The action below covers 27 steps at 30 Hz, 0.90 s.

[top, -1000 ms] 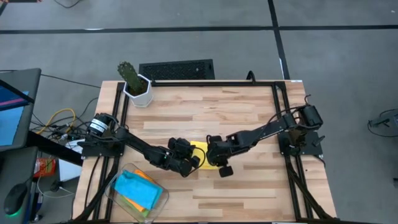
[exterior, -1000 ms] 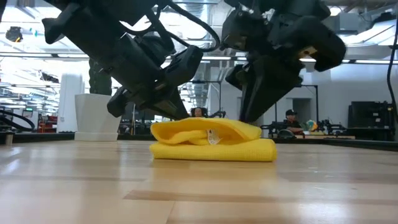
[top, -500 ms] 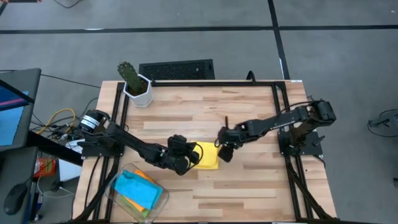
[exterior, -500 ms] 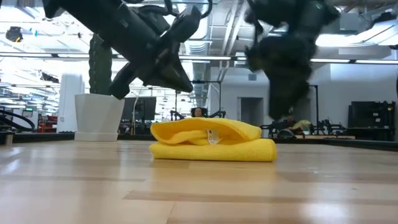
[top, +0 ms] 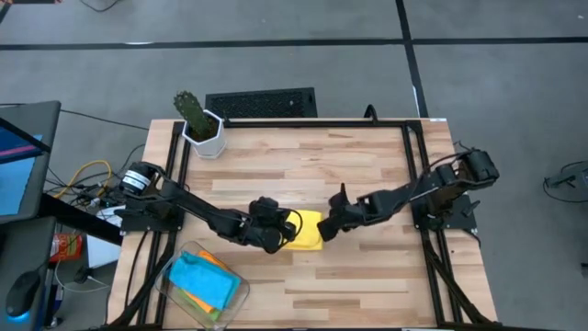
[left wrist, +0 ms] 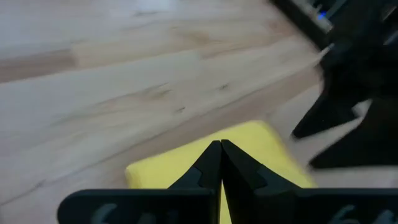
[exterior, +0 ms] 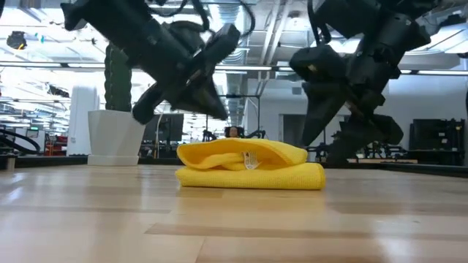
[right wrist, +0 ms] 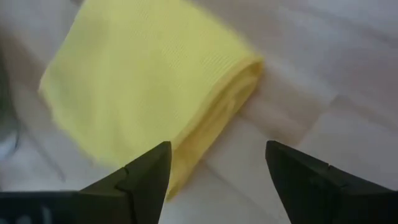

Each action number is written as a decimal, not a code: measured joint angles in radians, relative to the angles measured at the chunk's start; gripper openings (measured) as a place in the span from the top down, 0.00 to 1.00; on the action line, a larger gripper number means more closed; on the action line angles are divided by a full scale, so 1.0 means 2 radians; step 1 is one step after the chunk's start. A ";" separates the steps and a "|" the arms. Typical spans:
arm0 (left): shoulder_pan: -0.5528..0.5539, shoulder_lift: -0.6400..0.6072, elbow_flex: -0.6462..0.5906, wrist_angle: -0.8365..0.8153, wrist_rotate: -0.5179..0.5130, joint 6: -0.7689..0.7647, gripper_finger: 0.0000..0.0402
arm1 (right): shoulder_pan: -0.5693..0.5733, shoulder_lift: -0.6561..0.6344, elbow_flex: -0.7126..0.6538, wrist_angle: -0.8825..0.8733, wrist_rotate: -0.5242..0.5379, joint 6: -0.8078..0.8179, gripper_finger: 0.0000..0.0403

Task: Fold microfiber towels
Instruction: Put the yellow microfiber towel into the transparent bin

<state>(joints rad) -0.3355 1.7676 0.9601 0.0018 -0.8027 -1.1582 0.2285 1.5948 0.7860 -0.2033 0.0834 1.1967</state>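
yellow towel (top: pixel 305 230) is folded, lying mid-counter (top: pixel 367 175). left pincer (top: pixel 268 230) is pressed together at its left edge; right pincer (top: pixel 329 223) is spread just right of it, holding nothing. soft, light, floppy: best pinched at the layered corner.

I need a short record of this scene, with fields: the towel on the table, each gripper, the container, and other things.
towel: yellow towel, folded, lying on the table near the middle
left gripper: left gripper, shut, above the towel's left side, holding nothing
right gripper: right gripper, open, at the towel's right edge, holding nothing
container: clear bin at the front left corner, with blue and orange cloths inside
other: cactus in a white pot at the back left corner
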 joint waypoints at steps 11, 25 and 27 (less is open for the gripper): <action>0.000 0.049 -0.001 0.037 0.035 -0.021 1.00 | 0.006 0.078 0.023 0.065 0.039 0.044 0.29; -0.001 0.094 0.000 0.080 0.085 -0.030 1.00 | -0.004 0.111 0.041 0.066 0.038 0.057 0.55; -0.001 0.099 0.000 0.091 0.085 -0.031 1.00 | -0.007 0.112 0.041 0.065 0.038 0.046 0.66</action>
<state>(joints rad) -0.3367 1.9658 0.9597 0.1834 -0.6327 -1.2199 0.2149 1.8186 0.8674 -0.0741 0.1601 1.2877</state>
